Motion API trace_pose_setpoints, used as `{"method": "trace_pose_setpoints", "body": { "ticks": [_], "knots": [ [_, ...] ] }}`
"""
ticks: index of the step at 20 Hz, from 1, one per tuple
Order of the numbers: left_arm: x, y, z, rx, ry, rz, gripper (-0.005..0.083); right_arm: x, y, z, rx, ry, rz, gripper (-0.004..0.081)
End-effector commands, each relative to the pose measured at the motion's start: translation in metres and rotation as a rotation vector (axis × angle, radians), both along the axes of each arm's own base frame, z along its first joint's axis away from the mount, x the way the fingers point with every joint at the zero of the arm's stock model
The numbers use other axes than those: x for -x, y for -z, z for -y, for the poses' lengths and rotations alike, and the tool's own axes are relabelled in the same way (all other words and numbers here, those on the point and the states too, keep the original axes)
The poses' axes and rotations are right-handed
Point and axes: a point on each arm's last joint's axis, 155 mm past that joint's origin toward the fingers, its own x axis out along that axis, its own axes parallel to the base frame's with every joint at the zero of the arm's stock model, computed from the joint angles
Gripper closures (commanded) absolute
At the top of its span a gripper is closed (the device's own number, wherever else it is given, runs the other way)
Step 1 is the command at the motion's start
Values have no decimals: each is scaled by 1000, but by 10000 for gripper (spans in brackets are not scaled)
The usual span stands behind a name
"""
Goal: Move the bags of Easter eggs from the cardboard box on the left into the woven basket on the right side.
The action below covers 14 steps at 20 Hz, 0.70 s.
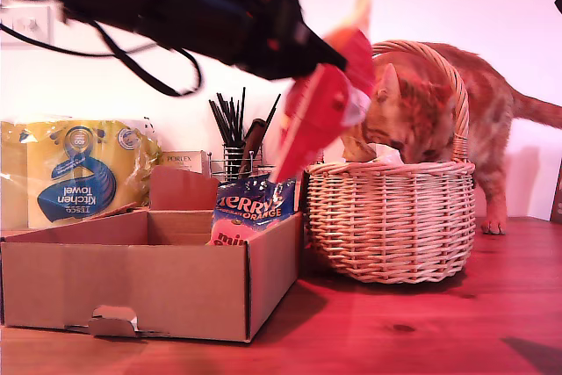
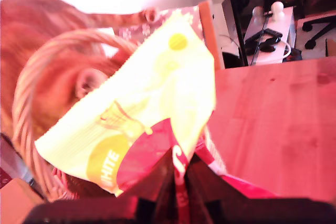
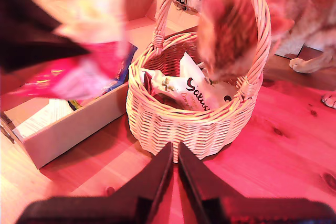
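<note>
My first gripper (image 2: 178, 174) pinches the red-yellow egg bag (image 1: 320, 107); second gripper (image 3: 175, 156) closed, empty. Cat's (image 1: 413, 103) head seems inside the woven basket (image 1: 391, 217), so release w/ care at the clear rim side.

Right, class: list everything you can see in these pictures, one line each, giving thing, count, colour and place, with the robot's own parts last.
Cardboard box: one, brown, exterior view's left, on the table.
Woven basket: one, tan, exterior view's right of the box.
Cat: one, ginger, behind the basket, head over its rim.
Cream bag: one, cream with dark script, inside the basket.
Blue bag: one, dark blue with orange lettering, in the box.
Red and yellow bag: one, held in the air between box and basket.
Kitchen towel pack: one, yellow and blue, behind the box.
Table: one, reddish wood.
My first claw: black, shut on the red and yellow bag.
My second claw: black, shut, empty, pointing at the basket.
</note>
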Motion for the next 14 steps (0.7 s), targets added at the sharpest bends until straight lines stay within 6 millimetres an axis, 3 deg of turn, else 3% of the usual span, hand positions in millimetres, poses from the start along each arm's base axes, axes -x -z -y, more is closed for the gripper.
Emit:
{"method": "trace_pose_setpoints", "body": {
  "ticks": [1,7,12,14],
  "knots": [
    [-6,-10,11,22,9,26,795,0,3,-1,1,-4,0,783],
    [-37,3,42,5,8,11,795,0,3,-1,1,-4,0,783],
    [-62,20,50,-27,-50,17,792,-1,3,-1,1,-3,0,783],
    [-69,28,49,-39,-76,11,737,-1,3,-1,1,-3,1,783]
  ]
}}
